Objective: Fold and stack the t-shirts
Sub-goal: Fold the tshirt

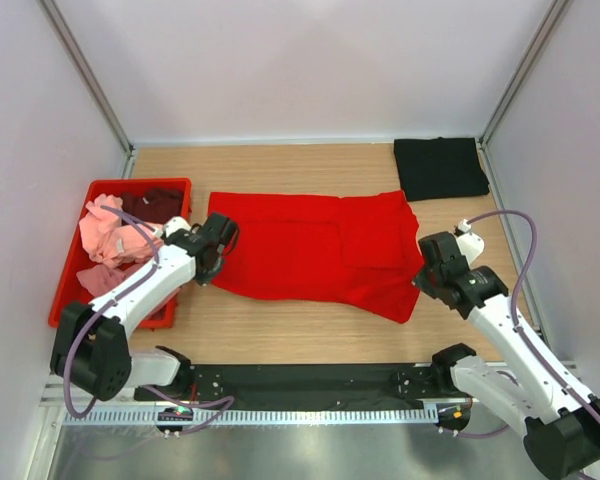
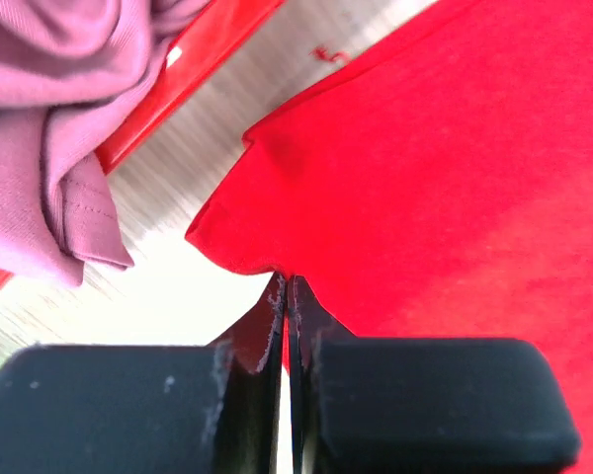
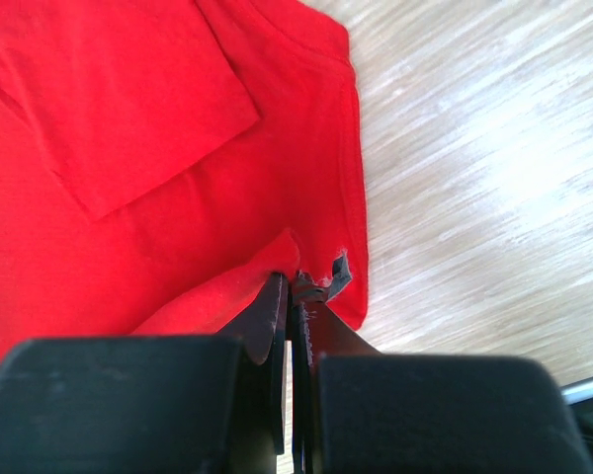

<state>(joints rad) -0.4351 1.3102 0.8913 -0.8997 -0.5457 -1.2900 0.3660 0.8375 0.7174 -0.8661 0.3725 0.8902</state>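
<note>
Fingers (image 2: pixel 267 331) of the left gripper (image 2: pixel 286 288) are pressed fully together, with no gap between the black tips, nipping the near left edge of the bright red cloth t-shirt (image 2: pixel 455 178), a sliver of red showing between them. The right gripper (image 3: pixel 295 284) is likewise clamped tight, its fingers (image 3: pixel 273 306) pinching a raised fold of the same shirt at its near right corner, just inside the hem. Seen from above, the left gripper (image 1: pixel 218 240) and the right gripper (image 1: pixel 427 272) sit at opposite ends of the bright red cloth t-shirt (image 1: pixel 310 250), which lies spread flat across the middle of the light wooden table (image 1: pixel 300 335) with a sleeve folded in over its body. Just beside the left gripper stands a rigid red plastic crate (image 1: pixel 68 275); light pink cloth shirts (image 1: pixel 105 245) are heaped in it, and a dark maroon cloth shirt (image 1: pixel 158 203) lies at its far end. In the left wrist view a dusty rose cloth shirt (image 2: pixel 40 148) hangs over the crate's rim. A folded black cloth t-shirt (image 1: pixel 440 167) rests in the far right corner of the table, apart from the red one.
</note>
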